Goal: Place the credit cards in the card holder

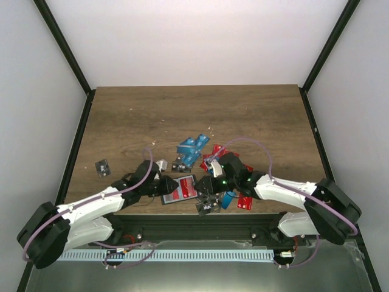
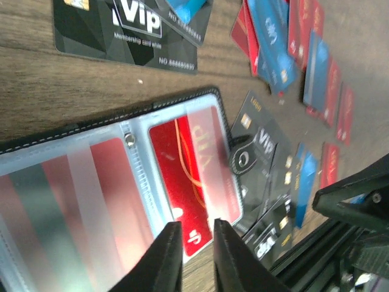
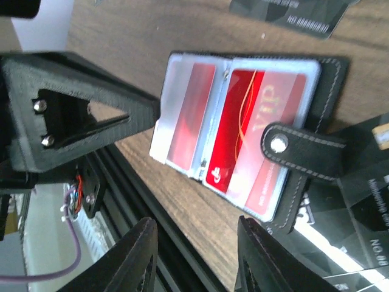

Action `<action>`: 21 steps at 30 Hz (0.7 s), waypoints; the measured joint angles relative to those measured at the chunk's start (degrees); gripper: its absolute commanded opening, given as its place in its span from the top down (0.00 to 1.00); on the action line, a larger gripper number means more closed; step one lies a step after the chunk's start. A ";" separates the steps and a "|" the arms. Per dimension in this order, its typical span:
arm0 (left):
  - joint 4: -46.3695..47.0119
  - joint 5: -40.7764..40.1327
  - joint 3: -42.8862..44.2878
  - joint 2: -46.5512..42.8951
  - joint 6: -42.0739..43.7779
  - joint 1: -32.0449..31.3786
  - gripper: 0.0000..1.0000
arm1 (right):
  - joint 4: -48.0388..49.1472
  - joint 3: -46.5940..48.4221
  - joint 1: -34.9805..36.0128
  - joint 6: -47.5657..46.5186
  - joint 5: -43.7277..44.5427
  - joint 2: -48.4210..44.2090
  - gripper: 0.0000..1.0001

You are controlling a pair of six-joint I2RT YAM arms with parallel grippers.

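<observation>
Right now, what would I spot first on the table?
The open card holder near the table's front edge, a shiny red card showing through its clear sleeve. Behind and right of it lies a jumble of red, blue and black credit cards. The left gripper and right gripper crowd close.

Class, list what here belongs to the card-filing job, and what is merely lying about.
Belongs to the job:
- card holder, open, with a red card in a sleeve
- loose credit cards, red, blue and black
- lone black card at far left

Merely there:
- pale specks on the table
- purple cables
</observation>
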 measured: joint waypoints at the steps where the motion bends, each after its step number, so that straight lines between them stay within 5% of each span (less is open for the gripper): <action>1: -0.22 -0.07 0.04 0.39 0.72 -0.02 0.90 | 0.98 -0.57 0.24 0.59 -0.85 0.20 0.61; 21: 3.08 2.34 3.74 17.22 7.43 -2.08 0.96 | 7.06 -1.49 1.62 5.03 -1.53 12.33 0.60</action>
